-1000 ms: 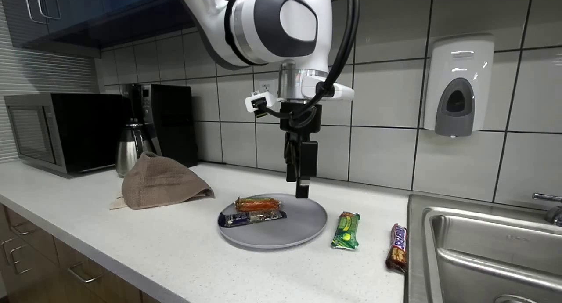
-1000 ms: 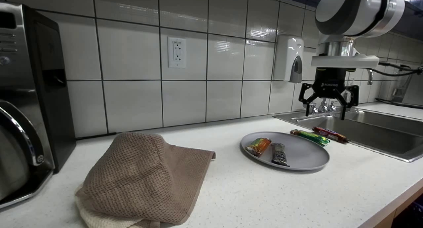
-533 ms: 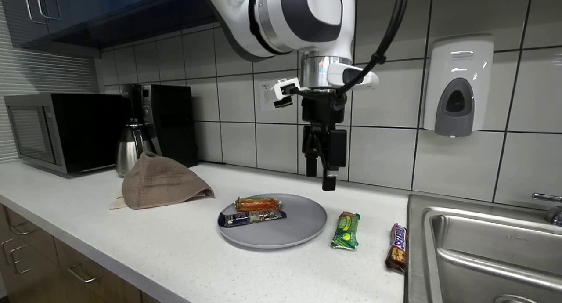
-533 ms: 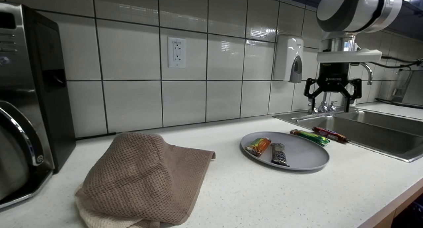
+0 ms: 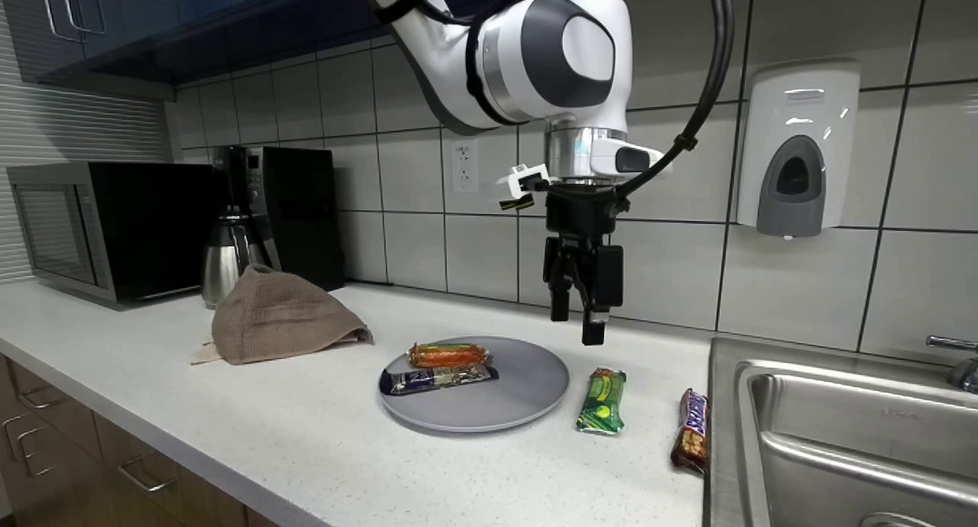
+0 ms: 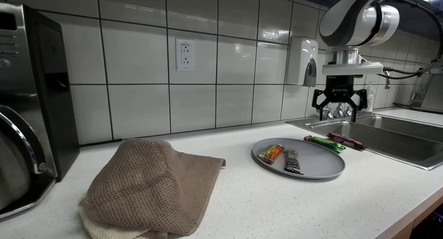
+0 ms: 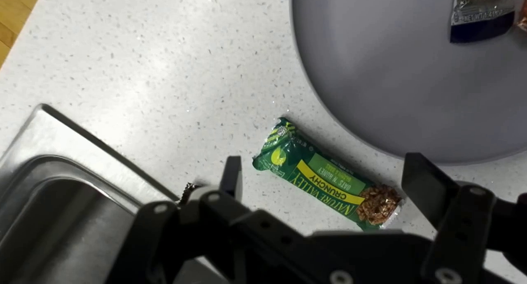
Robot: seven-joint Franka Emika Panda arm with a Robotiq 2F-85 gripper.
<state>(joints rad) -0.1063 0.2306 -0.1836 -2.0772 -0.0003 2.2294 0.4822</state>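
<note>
The claw point(image 6: 337, 117) is hanging aloft, its jaws standing wide apart. Below it, the green bar point(image 7: 325, 173) is lying on the counter point(image 5: 535, 473), showing in the wrist view on a slant between the jaws. Below the claw to one side, the plate point(image 5: 527, 393) is holding the orange bar point(image 5: 448, 355) and the dark bar point(image 5: 439, 379). To the opposite side, the Snickers point(image 5: 691, 429) is lying just beside the sink point(image 5: 726, 435). Past the plate from the claw, the towel point(image 5: 283, 317) is sitting bunched.
</note>
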